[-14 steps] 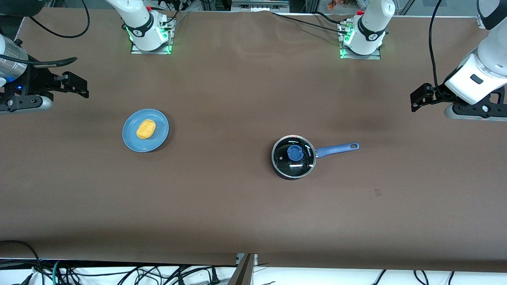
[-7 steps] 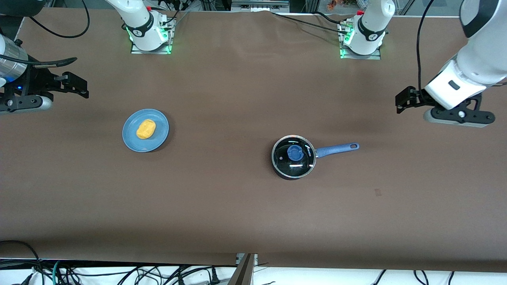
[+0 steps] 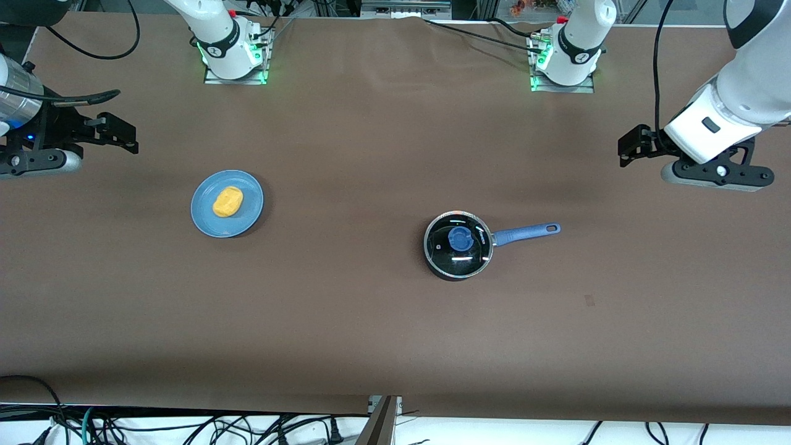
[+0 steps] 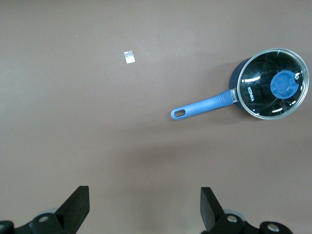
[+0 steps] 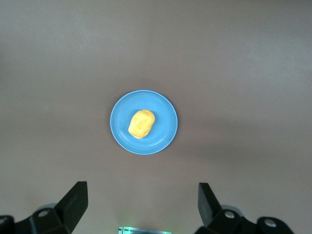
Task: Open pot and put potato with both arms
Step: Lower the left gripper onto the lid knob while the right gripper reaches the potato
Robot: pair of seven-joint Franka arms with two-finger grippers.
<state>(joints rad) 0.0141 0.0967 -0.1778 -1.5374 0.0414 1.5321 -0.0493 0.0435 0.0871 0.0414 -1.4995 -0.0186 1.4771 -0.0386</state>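
The black pot (image 3: 458, 245) stands mid-table with its glass lid and blue knob (image 3: 459, 238) on it; its blue handle (image 3: 525, 233) points toward the left arm's end. It also shows in the left wrist view (image 4: 273, 84). The yellow potato (image 3: 227, 201) lies on a light-blue plate (image 3: 204, 217) toward the right arm's end, and shows in the right wrist view (image 5: 142, 123). My left gripper (image 3: 633, 148) is open and empty, high over bare table at the left arm's end. My right gripper (image 3: 120, 133) is open and empty, over the table's edge at the right arm's end, waiting.
The two arm bases (image 3: 233, 52) (image 3: 565, 59) with green lights stand along the table's back edge. A small pale mark (image 3: 589, 300) lies on the brown cloth nearer the front camera than the handle. Cables hang at the front edge (image 3: 185, 426).
My left arm has swung in from the table's end toward the pot. The right arm, pot, plate and potato have not moved.
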